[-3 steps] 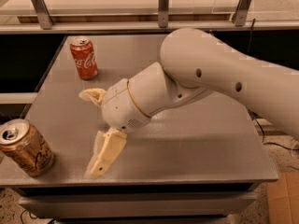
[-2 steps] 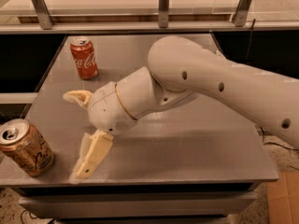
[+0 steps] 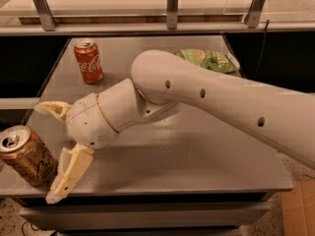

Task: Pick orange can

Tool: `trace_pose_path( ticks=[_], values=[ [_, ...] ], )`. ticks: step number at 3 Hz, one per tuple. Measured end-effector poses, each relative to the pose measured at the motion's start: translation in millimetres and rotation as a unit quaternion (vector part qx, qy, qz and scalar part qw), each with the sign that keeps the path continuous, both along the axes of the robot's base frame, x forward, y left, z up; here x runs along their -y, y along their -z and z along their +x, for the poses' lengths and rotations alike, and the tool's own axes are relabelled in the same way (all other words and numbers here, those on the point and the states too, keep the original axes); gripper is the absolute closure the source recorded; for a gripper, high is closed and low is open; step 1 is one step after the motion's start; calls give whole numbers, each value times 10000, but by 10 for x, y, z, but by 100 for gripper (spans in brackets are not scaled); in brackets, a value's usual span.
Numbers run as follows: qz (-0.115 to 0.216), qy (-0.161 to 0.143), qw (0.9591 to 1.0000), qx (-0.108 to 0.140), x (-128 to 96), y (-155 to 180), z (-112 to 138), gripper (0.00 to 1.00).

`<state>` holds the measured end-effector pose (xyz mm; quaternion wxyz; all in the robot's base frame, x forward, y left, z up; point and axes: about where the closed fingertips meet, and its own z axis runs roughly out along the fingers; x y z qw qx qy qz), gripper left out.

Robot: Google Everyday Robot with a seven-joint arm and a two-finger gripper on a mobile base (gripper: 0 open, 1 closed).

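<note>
The orange can stands upright at the front left corner of the grey table, bronze and shiny with dark script and a silver top. My gripper is open, just right of the can. One finger points down toward the front edge, the other finger points left behind the can. The can sits partly between the two fingers, apart from both.
A red Coca-Cola can stands at the back left of the table. A green crinkled bag lies at the back right, partly behind my arm. A railing with metal posts runs behind the table.
My arm has swung left and forward, bringing the open gripper from the table's middle to right beside the orange can. The cans have not moved.
</note>
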<state>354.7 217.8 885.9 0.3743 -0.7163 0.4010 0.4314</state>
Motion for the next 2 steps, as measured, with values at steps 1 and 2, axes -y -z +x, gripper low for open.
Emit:
trace_pose_path(
  ticks=[1,2],
  values=[
    [125,-233,9996,-90,-175,72,-37,0],
    [139,-417,9989,-136,-308,137,-61,0]
  ],
)
